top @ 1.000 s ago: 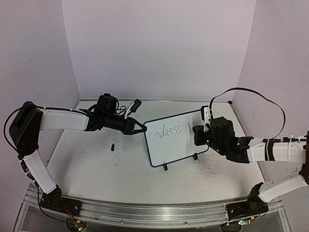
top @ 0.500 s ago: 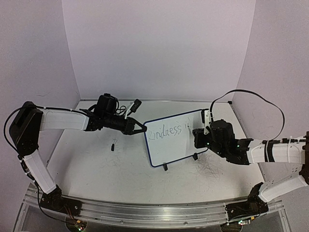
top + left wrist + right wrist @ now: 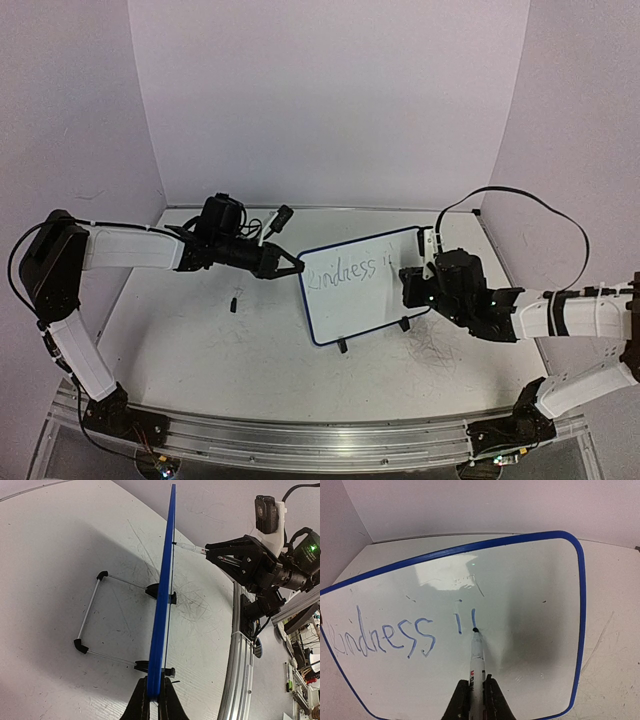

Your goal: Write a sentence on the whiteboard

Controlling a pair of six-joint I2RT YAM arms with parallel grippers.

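Right arm has slid a little down and toward the board [image 3: 365, 300] compared with a second ago, and its cable arc has sagged with it; the left arm and the board sit where they were.

The board stands tilted on its clip feet [image 3: 342, 346] mid-counter [image 3: 190, 340], between the two arms, with a thin wire prop [image 3: 87, 611] behind it. It looks light and thin, a stiff panel in a narrow blue frame, so it would likely tip or skate on the smooth counter under any push from the pen. The frame edge is the sensible place to hold it: rigid, clear of the writing face, and narrow enough to pinch. The glossy face is slick and would smear if brushed.

The left fingers [image 3: 139, 707] are closed on that edge, one on each side of the frame, bracing the board at its left end.

The right fingers [image 3: 457, 702] are clamped around the barrel of a marker [image 3: 477, 662], which juts forward with its dark tip touching the board just beside the newest strokes. The sentence [image 3: 385, 635] so far reads "Kindness" followed by two short strokes, so most of it is not yet written. The marker is slim and hard; by my judgement light pressure is enough.
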